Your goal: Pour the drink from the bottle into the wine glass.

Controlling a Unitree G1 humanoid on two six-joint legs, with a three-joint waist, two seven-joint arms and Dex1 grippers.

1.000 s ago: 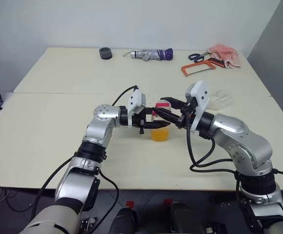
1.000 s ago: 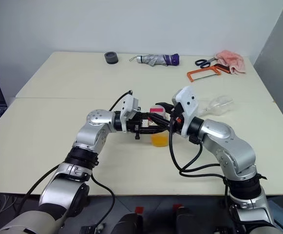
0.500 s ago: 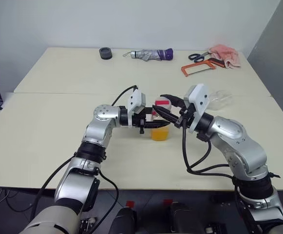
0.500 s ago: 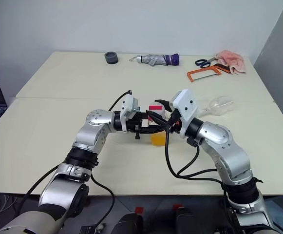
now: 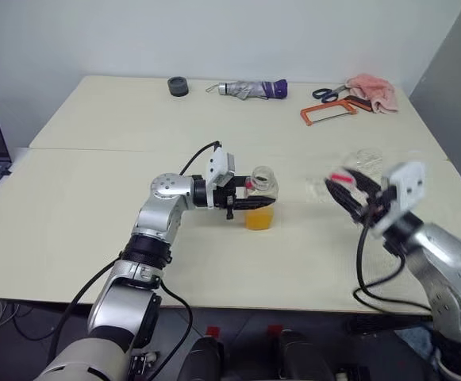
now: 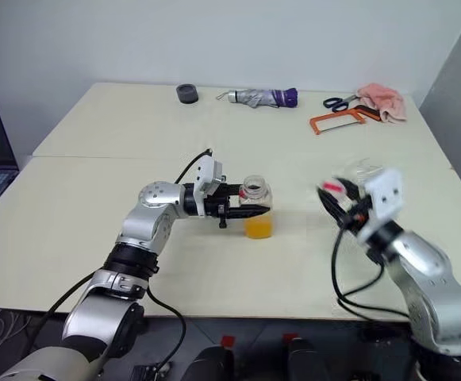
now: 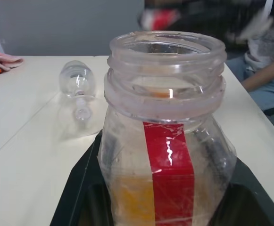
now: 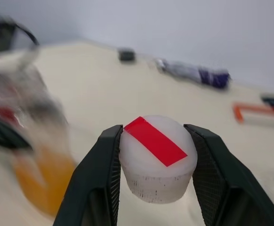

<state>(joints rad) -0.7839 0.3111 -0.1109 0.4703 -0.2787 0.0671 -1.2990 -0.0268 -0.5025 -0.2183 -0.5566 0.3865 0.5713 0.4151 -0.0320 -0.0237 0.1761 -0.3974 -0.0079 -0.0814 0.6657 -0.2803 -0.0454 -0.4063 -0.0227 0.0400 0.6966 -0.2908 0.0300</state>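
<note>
Fingers of the left gripper (image 5: 250, 197) are clamped tight on the bottle (image 5: 259, 200), pinching it just under the neck, with the arm reaching in from seven o'clock, elbow bent, and the wrist turned so the gripper lies level and points toward three o'clock. In the left wrist view the bottle (image 7: 167, 136) stands upright between the black fingers, its mouth uncapped, the red label strip facing the camera and the drink (image 7: 132, 200) sitting low in the body; from the head camera the orange drink (image 5: 259, 217) fills the bottom part below the grip. Off at three o'clock from the bottle, well apart from it, the right gripper (image 5: 347, 190) is held above the table (image 5: 79, 230) on a bent arm coming in from five o'clock, pointing roughly level toward ten o'clock. Its fingers (image 8: 103, 174) stand partly apart and pinch the cap (image 8: 157, 157), a whitish plug with a red strip across its top, one finger pressed to each side. Beyond the right gripper, at about two o'clock from the bottle, the wine glass (image 7: 78, 92) lies on its side on the table, empty, its foot turned toward the bottle.
</note>
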